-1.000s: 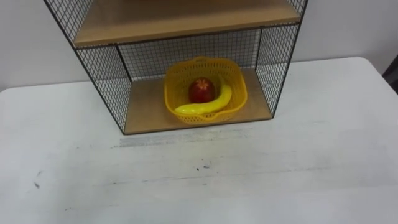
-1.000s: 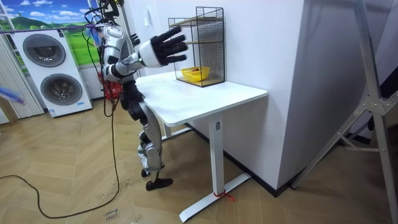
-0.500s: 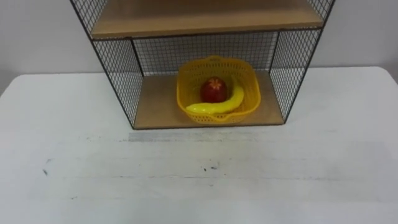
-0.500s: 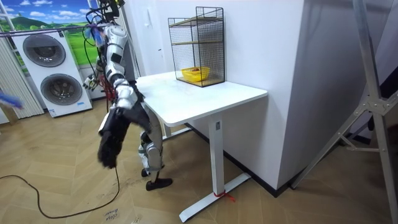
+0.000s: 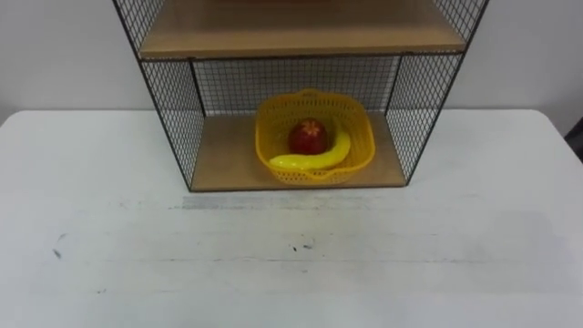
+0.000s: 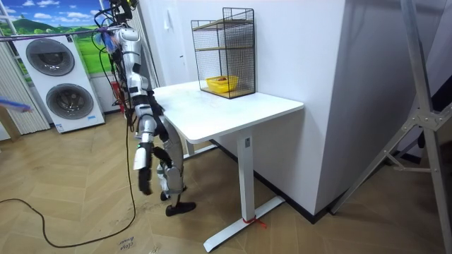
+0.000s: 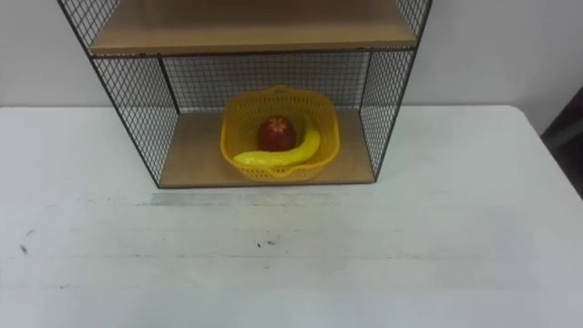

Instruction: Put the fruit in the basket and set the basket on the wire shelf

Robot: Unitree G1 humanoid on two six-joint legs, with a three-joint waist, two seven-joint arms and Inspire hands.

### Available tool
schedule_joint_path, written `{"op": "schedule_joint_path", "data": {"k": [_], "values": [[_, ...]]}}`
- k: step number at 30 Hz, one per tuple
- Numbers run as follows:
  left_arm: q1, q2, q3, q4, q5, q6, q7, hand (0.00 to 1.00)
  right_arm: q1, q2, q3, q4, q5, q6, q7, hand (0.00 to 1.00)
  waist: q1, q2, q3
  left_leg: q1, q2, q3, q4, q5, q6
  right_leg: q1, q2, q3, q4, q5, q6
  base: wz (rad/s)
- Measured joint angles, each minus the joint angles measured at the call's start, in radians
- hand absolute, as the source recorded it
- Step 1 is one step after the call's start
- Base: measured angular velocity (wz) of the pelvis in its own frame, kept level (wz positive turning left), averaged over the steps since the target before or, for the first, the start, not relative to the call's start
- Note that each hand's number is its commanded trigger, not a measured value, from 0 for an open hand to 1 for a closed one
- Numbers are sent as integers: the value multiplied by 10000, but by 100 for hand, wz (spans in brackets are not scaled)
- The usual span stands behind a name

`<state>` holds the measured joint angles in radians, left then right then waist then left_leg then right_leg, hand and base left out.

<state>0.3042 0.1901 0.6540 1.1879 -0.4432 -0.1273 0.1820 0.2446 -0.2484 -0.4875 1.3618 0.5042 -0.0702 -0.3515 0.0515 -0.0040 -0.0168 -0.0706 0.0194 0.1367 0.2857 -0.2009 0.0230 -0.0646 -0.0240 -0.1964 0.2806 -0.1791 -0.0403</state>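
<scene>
A yellow plastic basket stands on the bottom board of the black wire shelf, at its middle. A red apple and a yellow banana lie inside the basket, the banana in front of the apple. In the room view the shelf stands at the far side of the white table, against the wall, with the basket low inside it. I stand at the table's end on the room view's left. My right hand hangs low beside my body, fingers relaxed, holding nothing.
The shelf has a wooden upper board above the basket. The white tabletop stretches bare in front of the shelf. Two washing machines stand behind me on the room view's left.
My right arm has swung down from stretched out towards the shelf to hanging by my side. The eye view has shifted a little; basket and fruit stay put.
</scene>
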Motion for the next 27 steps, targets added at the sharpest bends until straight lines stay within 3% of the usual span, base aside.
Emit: {"op": "schedule_joint_path", "data": {"k": [2,4,6,8,11,16,19,22,24,27], "values": [[-320,-48,-1235,-25,1349,418,-254,0,-123,32,1071,-24,-1025,280,474,0,-89,5,8,81,19,14,0,0,3,138,21,-22,-130,27,-30,2],[-516,-130,-1941,-37,2165,681,-454,0,-377,101,1576,-36,-1805,511,835,0,-208,-2,23,133,10,39,-35,29,16,149,29,31,-116,35,-33,-10],[-815,-215,-2615,-48,2971,899,-602,0,-617,195,2021,-103,-2422,722,1157,0,-207,-16,73,279,-5,139,-191,119,79,148,32,143,-74,34,-37,-18],[-871,-250,-3594,-195,3960,1112,-796,0,-909,398,2379,-478,-3095,939,1491,0,-310,-26,182,426,-24,197,-354,231,43,185,33,212,-86,52,-63,-14],[-885,-243,-4514,-403,5036,1537,-845,0,-1076,624,3145,-926,-3607,928,1718,0,-440,-43,233,383,20,235,-332,238,45,155,61,185,-159,87,-73,6],[-911,-245,-4995,-432,5673,1730,-929,0,-1337,879,3732,-1184,-3897,801,2320,0,-468,-84,261,259,47,221,-375,292,-19,100,80,96,-272,180,-35,5],[-923,-248,-5227,-437,5705,1738,-930,0,-1347,1056,3991,-1202,-3898,816,2583,0,-483,-124,333,245,40,230,-490,349,7,60,69,68,-305,185,-40,2],[-914,-254,-5411,-508,5719,1879,-935,0,-1333,1083,4251,-1218,-3905,816,2783,0,-479,-129,319,182,51,251,-485,349,7,14,82,73,-328,187,-45,0],[-914,-256,-5413,-524,5719,1948,-933,0,-1327,1084,4279,-1217,-3892,816,2788,0,-479,-95,234,120,61,254,-486,362,-11,-26,101,73,-396,242,-54,0],[-917,-263,-5413,-522,5714,1948,-933,0,-1343,1086,4280,-1145,-3770,803,2826,0,-481,-82,242,119,61,243,-482,377,-34,-6,107,62,-429,265,-67,0]]}}
